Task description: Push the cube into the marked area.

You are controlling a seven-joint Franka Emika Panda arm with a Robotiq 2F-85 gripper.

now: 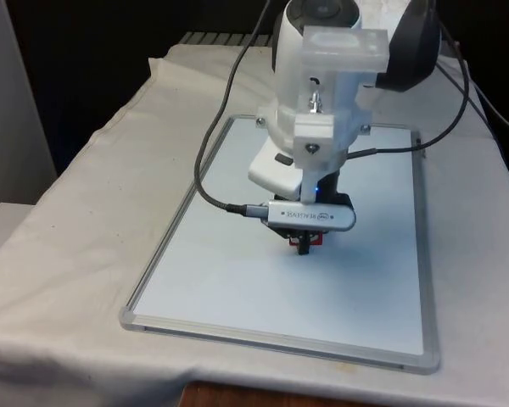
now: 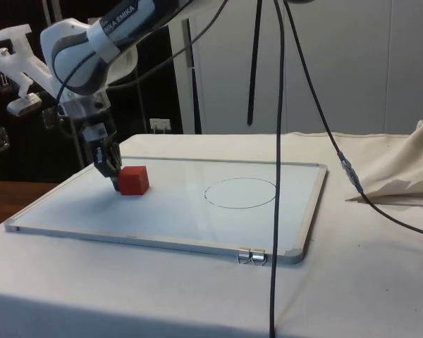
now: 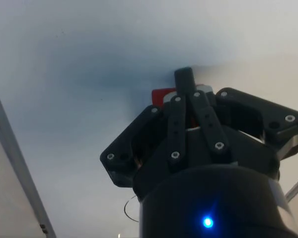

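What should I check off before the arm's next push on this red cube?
1. Tool low at the whiteboard surface, behind the red cube: ok.
2. Tool against the cube's face away from the drawn circle: looks in contact in the side view; exact contact cannot tell.
3. Cube outside the circle: ok, it sits on the board well short of the line, so the push is not yet done.
4. Path between cube and circle free of other things: ok, bare board.
5. Fingers together for pushing: ok, the wrist view shows them shut with nothing between.
6. Push line aimed at the circle's middle: cannot tell.
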